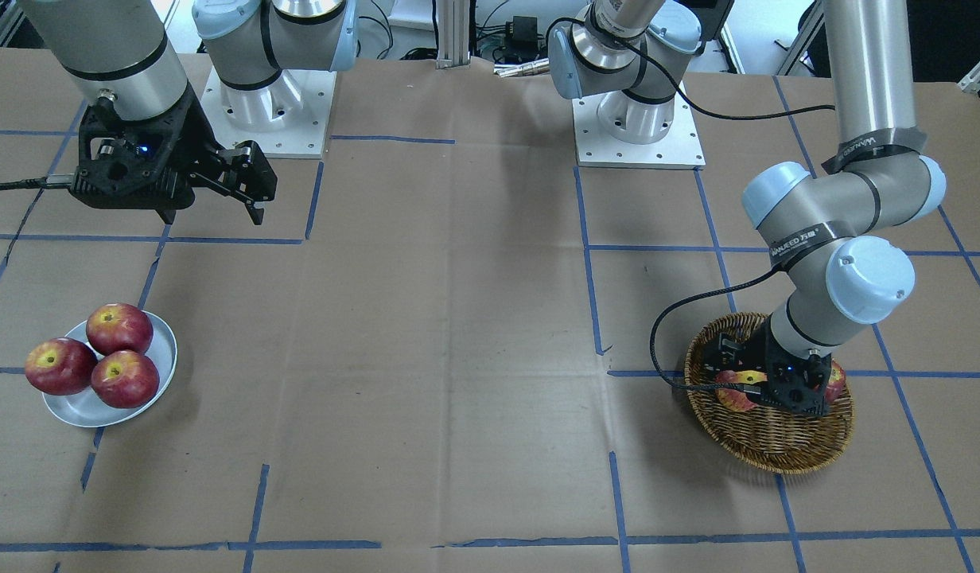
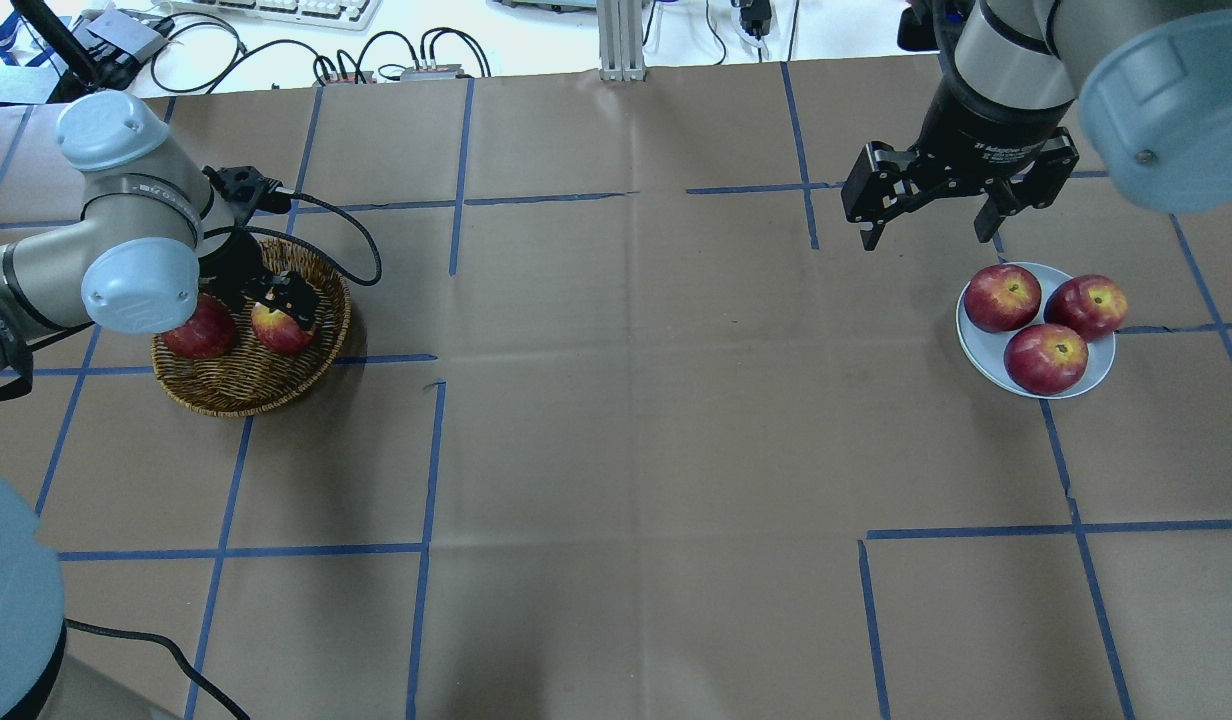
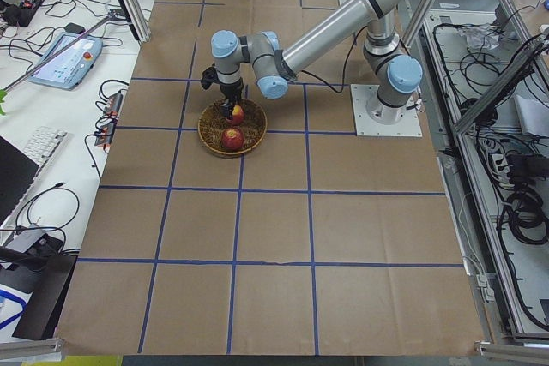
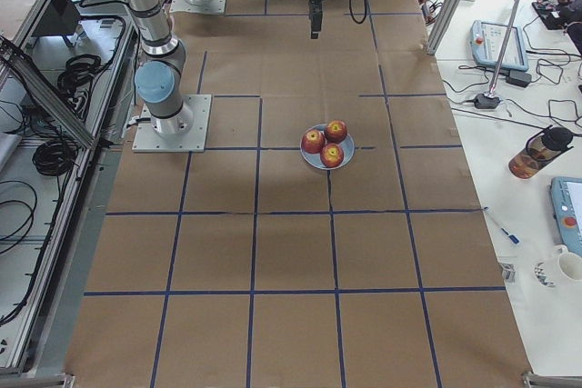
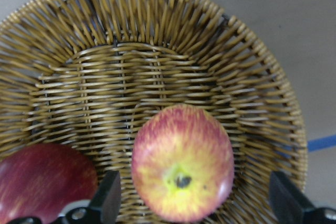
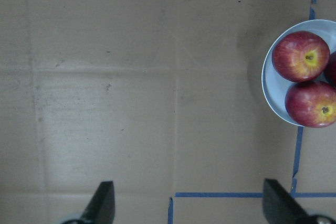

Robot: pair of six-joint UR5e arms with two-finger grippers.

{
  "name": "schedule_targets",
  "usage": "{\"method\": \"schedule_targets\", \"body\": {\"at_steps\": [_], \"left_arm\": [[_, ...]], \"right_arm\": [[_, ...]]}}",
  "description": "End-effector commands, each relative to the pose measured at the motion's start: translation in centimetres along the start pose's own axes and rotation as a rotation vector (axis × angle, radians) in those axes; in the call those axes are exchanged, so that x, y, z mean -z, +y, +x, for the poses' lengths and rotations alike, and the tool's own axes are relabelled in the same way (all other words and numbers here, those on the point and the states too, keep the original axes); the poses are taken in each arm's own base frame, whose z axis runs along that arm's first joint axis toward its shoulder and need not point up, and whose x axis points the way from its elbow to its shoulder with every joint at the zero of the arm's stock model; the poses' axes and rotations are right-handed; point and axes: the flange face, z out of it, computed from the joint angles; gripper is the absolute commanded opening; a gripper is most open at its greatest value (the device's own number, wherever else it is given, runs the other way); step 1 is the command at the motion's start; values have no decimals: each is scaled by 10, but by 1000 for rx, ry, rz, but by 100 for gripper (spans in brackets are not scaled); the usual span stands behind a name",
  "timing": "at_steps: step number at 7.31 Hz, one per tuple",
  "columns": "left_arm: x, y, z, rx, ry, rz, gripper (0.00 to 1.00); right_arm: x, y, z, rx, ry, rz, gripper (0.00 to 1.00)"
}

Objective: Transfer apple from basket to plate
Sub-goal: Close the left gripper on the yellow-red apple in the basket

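Our left claw point(image 5: 194, 205) stands wide on either side of the apple point(image 5: 182, 169), hollow upward in the basket point(image 5: 157, 40) beside a darker apple point(image 5: 44, 182); we judge it firm, smooth and fairly heavy, best gripped across its middle, with the crowded plate point(image 2: 976, 345) far off.

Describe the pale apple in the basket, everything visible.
The apple is round, pinkish-red streaked over yellow, yellowest around its stem hollow, which faces up. It sits on the woven floor of the basket, apart from a darker apple. The left gripper is over it, jaws open on either side, no contact visible.
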Motion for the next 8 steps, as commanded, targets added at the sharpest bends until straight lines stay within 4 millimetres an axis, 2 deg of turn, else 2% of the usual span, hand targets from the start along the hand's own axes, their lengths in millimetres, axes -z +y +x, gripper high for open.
{"method": "schedule_targets", "body": {"at_steps": [1,2,4,5,8], "left_arm": [[-17,-7,-3,-4,-2,22,98],[-23,-8,-4,-1,-2,22,97],[-25,-7,-5,0,-12,8,78],[-23,-5,-5,0,-13,4,73],[-3,-5,-3,7,-26,21,67]], "right_arm": [[0,0,1,-1,0,0,100],[-1,0,1,-1,0,-1,100],[-1,0,0,0,0,-1,100],[-1,0,0,0,0,-1,100],[-1,0,0,2,0,-1,100]]}}
